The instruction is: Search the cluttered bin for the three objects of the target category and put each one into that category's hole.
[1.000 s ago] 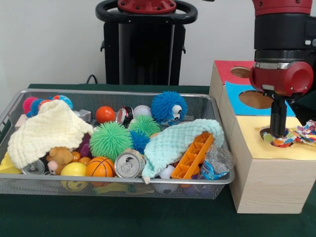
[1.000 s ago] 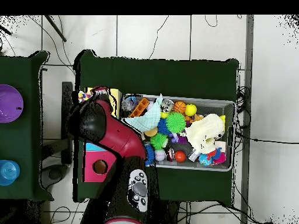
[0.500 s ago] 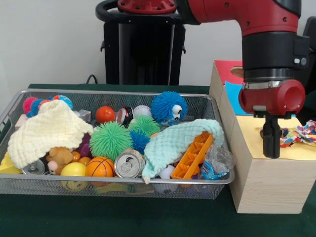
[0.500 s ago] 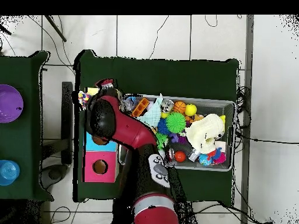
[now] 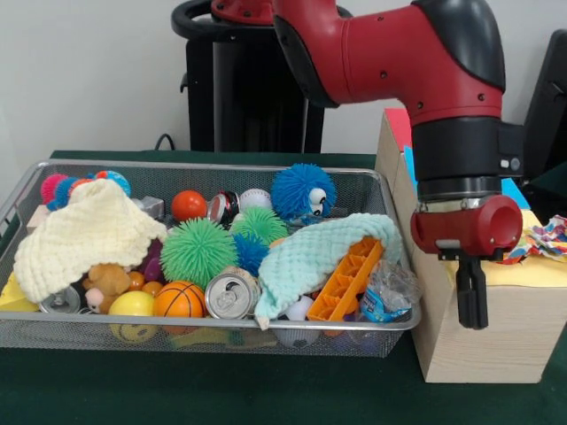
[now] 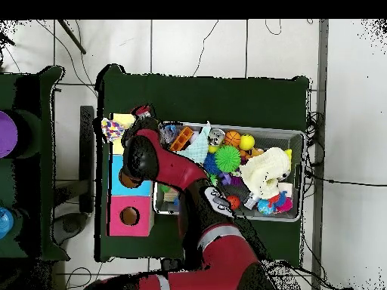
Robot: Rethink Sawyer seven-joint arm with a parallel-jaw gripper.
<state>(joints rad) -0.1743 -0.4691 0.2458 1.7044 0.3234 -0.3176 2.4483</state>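
The wire mesh bin (image 5: 27, 188) is full of toys; it also shows in the overhead view (image 6: 299, 137). A multicoloured speckled cloth (image 5: 545, 239) lies on the yellow top (image 5: 523, 270) of the nearest wooden box, at its right edge; from above the cloth (image 6: 113, 129) shows at that box's end. The hole is hidden behind my arm. My gripper (image 5: 472, 301) hangs in front of that box's front face, holding nothing. Red, pink and blue fuzzy pieces (image 5: 55, 186) lie in the bin's far left corner, partly under a pale-yellow cloth.
The blue-topped box (image 6: 125, 192) and the red-topped box (image 6: 128, 217) stand behind the yellow one. In the bin lie a pale-yellow knitted cloth (image 5: 89, 230), a mint cloth (image 5: 310, 252), an orange plastic piece (image 5: 350, 279), a can (image 5: 230, 297) and spiky balls (image 5: 197, 251).
My gripper has come out of the yellow box's hole and moved down, toward the camera and a little left. The speckled cloth stays on the box top.
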